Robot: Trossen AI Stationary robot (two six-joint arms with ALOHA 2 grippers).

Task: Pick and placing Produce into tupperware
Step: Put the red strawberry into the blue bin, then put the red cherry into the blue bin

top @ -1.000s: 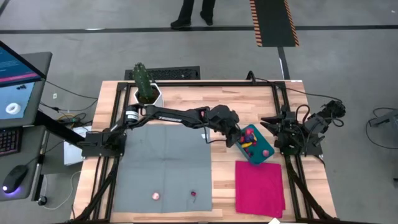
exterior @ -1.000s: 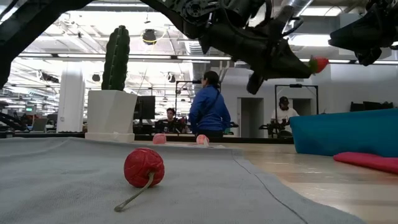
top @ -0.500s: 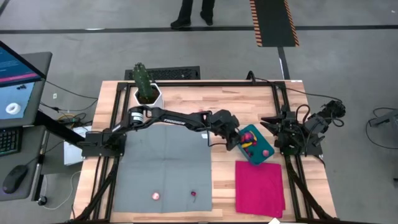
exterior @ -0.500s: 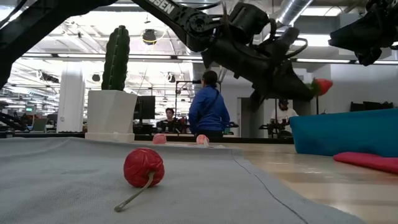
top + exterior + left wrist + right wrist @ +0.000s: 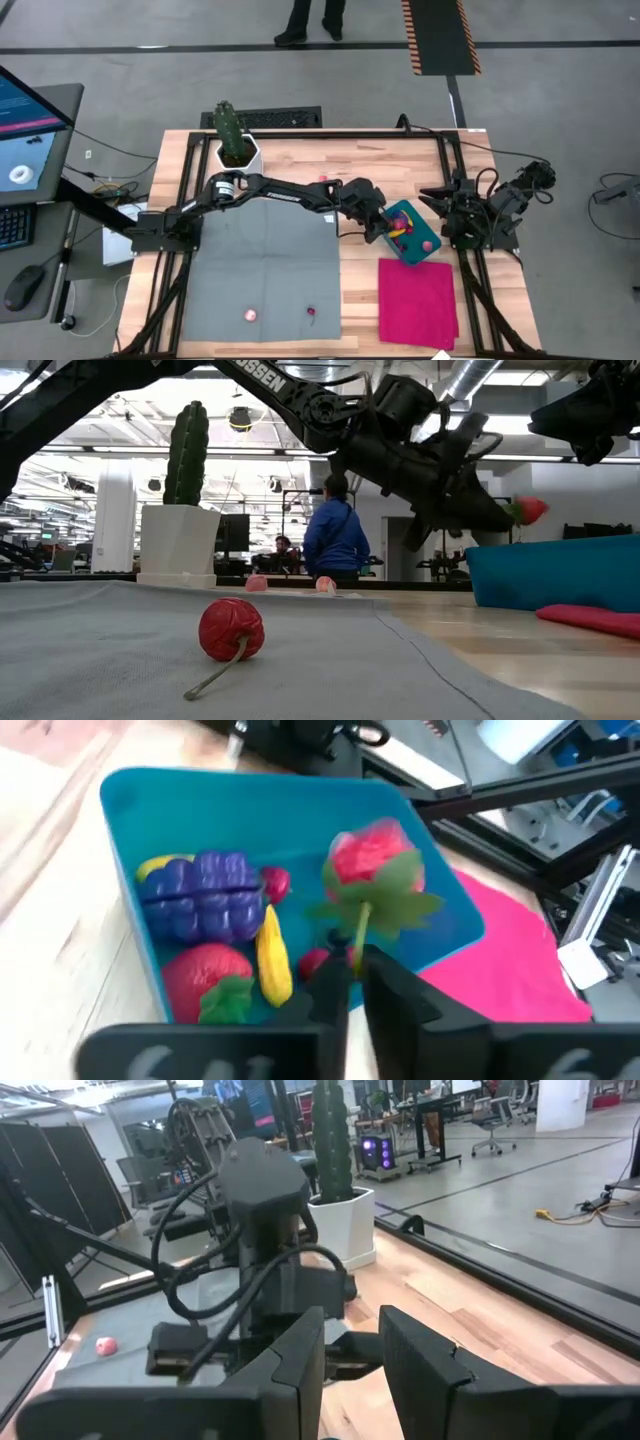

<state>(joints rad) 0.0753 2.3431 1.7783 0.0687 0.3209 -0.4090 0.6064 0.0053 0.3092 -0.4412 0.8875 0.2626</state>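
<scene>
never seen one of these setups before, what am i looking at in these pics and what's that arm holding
It is a two-armed robot at a wooden table, each arm ending in a two-finger gripper. One picture looks straight down from above, one looks level across the table top, and two come from cameras on the arms' wrists.

The left gripper reaches over the teal tub and pinches the stem of a red toy fruit with green leaves, held above the tub. Inside the tub lie purple grapes, a yellow piece and a strawberry.

The right gripper waits at the table's right edge, its fingers slightly apart, holding nothing.

Also on the table: a grey cloth with a red cherry and a pink piece, a magenta cloth, and a cactus in a white pot. People stand in the room behind.
</scene>
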